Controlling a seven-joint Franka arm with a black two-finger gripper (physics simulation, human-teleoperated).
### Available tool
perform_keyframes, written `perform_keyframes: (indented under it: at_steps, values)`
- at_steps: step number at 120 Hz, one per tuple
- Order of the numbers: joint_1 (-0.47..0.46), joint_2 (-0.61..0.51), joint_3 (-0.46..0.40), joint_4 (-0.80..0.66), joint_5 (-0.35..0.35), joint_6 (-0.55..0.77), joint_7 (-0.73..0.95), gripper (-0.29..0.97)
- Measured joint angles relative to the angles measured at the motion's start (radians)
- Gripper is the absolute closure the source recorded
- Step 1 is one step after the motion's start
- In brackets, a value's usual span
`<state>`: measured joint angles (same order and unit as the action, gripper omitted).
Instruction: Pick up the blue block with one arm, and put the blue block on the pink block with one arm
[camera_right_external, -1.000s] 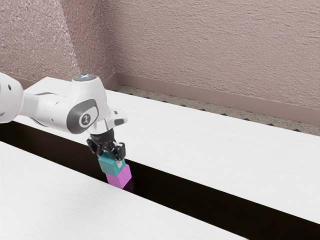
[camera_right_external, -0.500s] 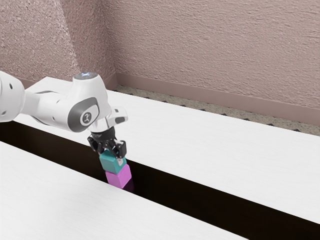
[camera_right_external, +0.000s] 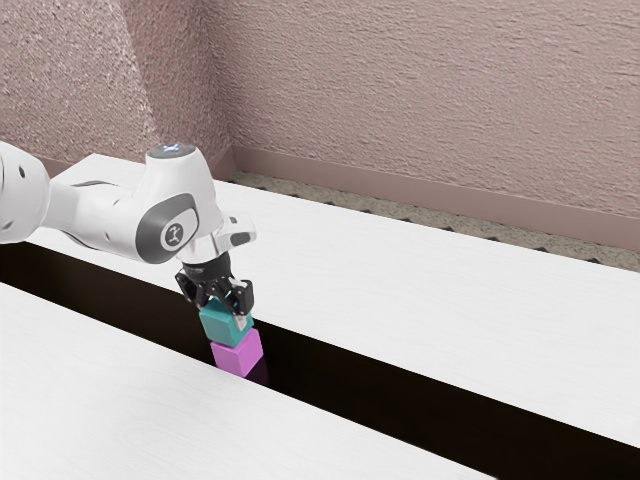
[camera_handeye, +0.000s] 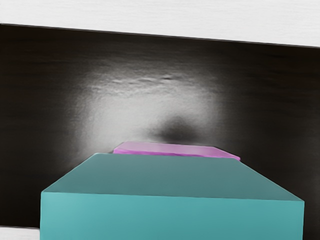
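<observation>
Claw (camera_right_external: 226, 307) tight on blue block (camera_right_external: 220, 327) — atop pink block (camera_right_external: 238, 354)

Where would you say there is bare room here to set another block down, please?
The far white tabletop, between the dark strip and the wall, is bare; so is the near white surface. It is crowded where the gripper stands at the blue block atop the pink block.
</observation>
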<state>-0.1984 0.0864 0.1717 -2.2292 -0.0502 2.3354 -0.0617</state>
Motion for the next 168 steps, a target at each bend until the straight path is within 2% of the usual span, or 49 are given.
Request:
perform_keyframes:
  at_steps: [84, 120, 156, 168]
  values:
    - [-0.002, 0.0, -0.003, 0.0, -0.012, 0.001, -0.034, 0.34]
    - [-0.003, -0.002, -0.004, 0.0, -0.018, 0.001, -0.026, 0.1]
    - [-0.004, -0.005, -0.006, 0.0, -0.017, 0.001, -0.019, 0.02]
    - [-0.003, -0.063, -0.014, 0.003, -0.016, -0.006, -0.017, 0.01]
